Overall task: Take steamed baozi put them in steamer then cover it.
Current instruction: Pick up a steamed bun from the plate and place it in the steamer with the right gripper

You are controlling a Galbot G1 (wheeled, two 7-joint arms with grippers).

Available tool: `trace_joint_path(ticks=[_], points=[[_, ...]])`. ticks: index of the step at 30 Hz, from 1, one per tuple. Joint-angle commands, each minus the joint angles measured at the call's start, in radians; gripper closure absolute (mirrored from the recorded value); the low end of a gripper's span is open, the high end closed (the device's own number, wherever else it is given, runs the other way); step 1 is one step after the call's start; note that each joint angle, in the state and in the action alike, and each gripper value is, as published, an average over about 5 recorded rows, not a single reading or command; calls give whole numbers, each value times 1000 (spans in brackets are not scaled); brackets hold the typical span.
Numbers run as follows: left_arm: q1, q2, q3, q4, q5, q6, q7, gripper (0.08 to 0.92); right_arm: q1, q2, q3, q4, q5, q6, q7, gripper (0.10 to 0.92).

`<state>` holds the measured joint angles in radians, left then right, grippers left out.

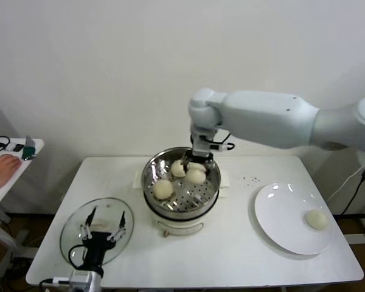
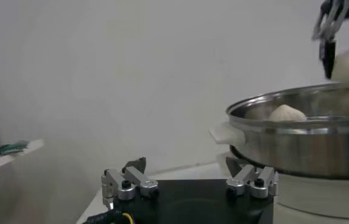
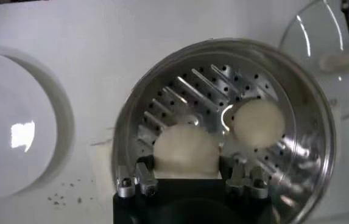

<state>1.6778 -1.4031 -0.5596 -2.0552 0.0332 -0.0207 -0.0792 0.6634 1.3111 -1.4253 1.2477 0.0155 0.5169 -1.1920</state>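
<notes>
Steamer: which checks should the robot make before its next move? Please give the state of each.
1. Right gripper is over the steamer: ok.
2. Bun between its fingers sits on the tray: not ok, it is still above the tray.
3. All steamed baozi are inside: not ok, one is on the white plate.
4. Cover is free on the table: ok.
5. Left gripper is open above the cover: ok.

A white table (image 1: pixel 231 243) stands against a pale wall. In the middle, toward the far side, sits the steamer (image 1: pixel 181 210) on its white base. The glass cover (image 1: pixel 97 228) lies flat at the near left corner. A white plate (image 1: pixel 286 213) rests on the right, well apart from the steamer. A few small dark specks (image 1: pixel 250 180) dot the tabletop just beyond the plate.
</notes>
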Motion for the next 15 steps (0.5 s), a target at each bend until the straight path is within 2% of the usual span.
trace_joint_path(ticks=[1, 15], points=[[2, 9, -4, -2, -10, 4, 0, 177, -107, 124, -2, -38, -54, 40, -8, 337], [-3, 5, 3, 11, -1, 5, 2, 177, -106, 92, -27, 7, -34, 22, -31, 312]])
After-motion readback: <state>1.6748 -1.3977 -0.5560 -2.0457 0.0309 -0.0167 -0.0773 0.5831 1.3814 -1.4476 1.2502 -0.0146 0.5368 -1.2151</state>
